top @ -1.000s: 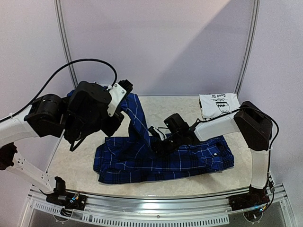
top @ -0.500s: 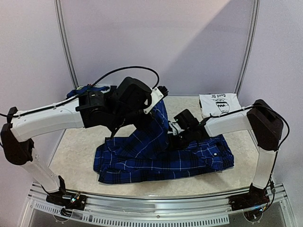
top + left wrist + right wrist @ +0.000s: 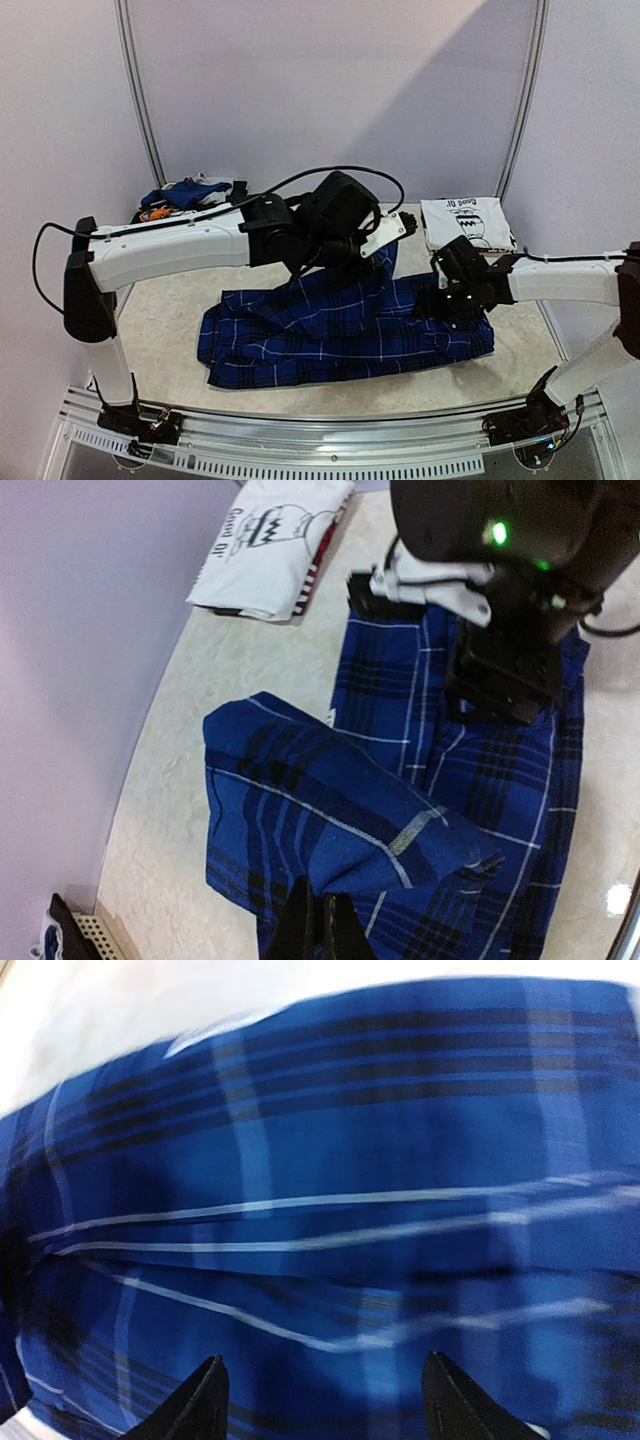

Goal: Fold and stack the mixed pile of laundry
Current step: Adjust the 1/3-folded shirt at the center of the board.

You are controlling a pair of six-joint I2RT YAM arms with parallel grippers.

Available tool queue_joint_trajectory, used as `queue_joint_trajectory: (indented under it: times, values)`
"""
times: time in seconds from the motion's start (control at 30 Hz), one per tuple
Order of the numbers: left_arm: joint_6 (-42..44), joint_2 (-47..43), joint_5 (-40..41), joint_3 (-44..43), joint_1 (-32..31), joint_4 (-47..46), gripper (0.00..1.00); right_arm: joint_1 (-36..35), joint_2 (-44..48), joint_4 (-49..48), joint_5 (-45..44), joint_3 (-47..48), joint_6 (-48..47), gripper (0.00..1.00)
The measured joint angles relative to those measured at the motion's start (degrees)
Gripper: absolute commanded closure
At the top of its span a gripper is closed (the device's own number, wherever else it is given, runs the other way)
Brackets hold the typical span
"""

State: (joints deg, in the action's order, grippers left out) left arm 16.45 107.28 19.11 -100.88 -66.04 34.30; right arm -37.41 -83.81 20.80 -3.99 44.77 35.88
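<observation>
While my left hand (image 3: 315, 930) pinches a raised fold of the plaid shirt (image 3: 420, 780), my right hand (image 3: 325, 1400) hangs spread just above the same cloth.
I have the left fingers pressed together on that lifted edge so it can be carried across the rest of the shirt, which lies flat in the middle of the surface (image 3: 160, 320). The right fingers stand apart and grip nothing, low over the shirt's right end, which I judge leaves that side free to settle. Further out, a folded white printed tee (image 3: 462, 222) marks the stack at the far right, and the unfolded pile (image 3: 185, 193) sits at the far left corner.
</observation>
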Motion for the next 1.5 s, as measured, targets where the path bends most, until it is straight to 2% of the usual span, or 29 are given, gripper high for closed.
queue_joint_trajectory:
  times: [0.03,0.33,0.6,0.63,0.73,0.8,0.83,0.87,1.03,1.17,1.33,1.43,1.5]
  values:
    - [0.61,1.66,-1.31,-1.66,0.00,0.39,1.00,0.98,4.15,1.57,-1.62,-1.70,0.17,0.26]
    - [4.52,14.73,-12.55,-12.44,0.00,7.13,1.00,3.67,20.28,7.13,-7.91,-3.39,0.33,0.22]
    - [1.81,20.37,-13.51,-17.25,0.07,8.79,0.94,4.81,26.93,8.59,-9.40,-4.20,0.35,0.22]
    - [0.92,20.39,-13.33,-17.29,0.11,8.55,0.89,4.81,27.17,8.44,-9.33,-4.26,0.35,0.22]
    - [-2.47,20.39,-12.35,-17.77,0.46,7.50,0.53,4.81,27.26,7.69,-8.81,-4.28,0.28,0.22]
    - [-6.43,20.33,-11.15,-17.79,0.92,6.03,0.16,4.81,27.26,6.84,-7.76,-4.28,0.07,0.22]
    - [-7.48,20.22,-10.82,-17.59,1.20,5.25,0.04,4.81,27.26,6.43,-7.19,-4.28,0.00,0.21]
    - [-9.49,19.78,-10.56,-16.59,1.57,3.69,0.01,4.81,27.26,5.92,-6.08,-4.28,-0.15,0.20]
    - [-16.74,13.55,-7.87,-7.15,3.39,-1.07,0.00,4.81,26.91,3.54,-0.09,-4.28,-0.76,0.13]
    - [-20.63,5.46,-4.46,0.11,4.15,-2.97,0.07,4.81,26.21,2.32,4.46,-4.28,-1.29,0.11]
    - [-25.22,-7.39,-1.86,13.14,7.61,-6.32,0.16,2.97,22.03,1.66,9.99,-3.04,-3.54,0.12]
    - [-27.39,-12.70,-1.60,21.51,11.82,-8.37,0.24,-1.88,15.41,2.78,10.32,2.60,-6.43,0.17]
    - [-28.65,-14.43,-1.86,26.34,15.17,-9.40,0.24,-4.39,10.78,3.37,9.99,7.17,-7.96,0.18]
